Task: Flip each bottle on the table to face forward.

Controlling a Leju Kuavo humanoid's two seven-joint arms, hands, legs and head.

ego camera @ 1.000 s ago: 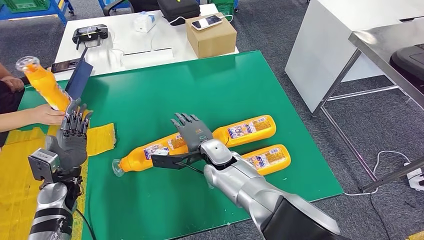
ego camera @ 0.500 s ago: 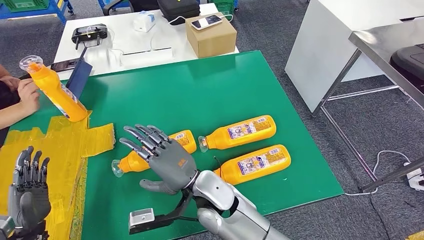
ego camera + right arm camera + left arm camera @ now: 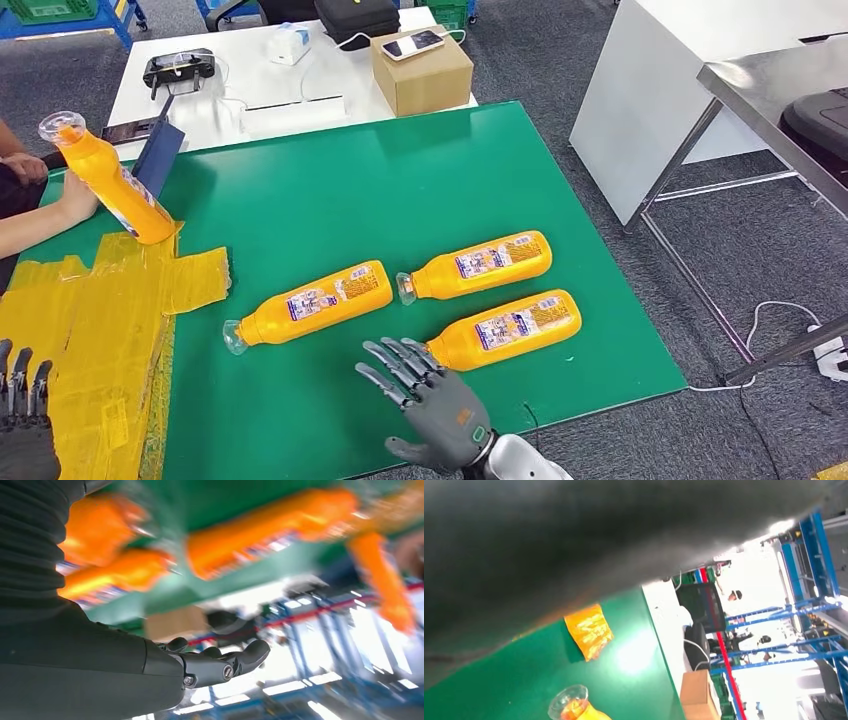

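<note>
Three bottles (image 3: 307, 303) (image 3: 474, 264) (image 3: 505, 329) are lying label-up on the green table (image 3: 400, 170); a fourth (image 3: 105, 180) is being steadied upright by a person (image 3: 40, 215). Both hands are being withdrawn, the right hand (image 3: 435, 410) empty with fingers spread, the left hand (image 3: 20, 425) undeterminable.

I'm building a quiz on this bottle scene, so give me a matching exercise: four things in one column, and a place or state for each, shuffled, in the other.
Things:
1. cardboard box
2. tilted orange bottle
3. right robot hand
4. three labelled orange bottles

Places or states:
A. lying flat on the green mat
B. on the white table, phone on top
C. held by a person
D. fingers spread, holding nothing

Pairs: 1-B, 2-C, 3-D, 4-A
</note>
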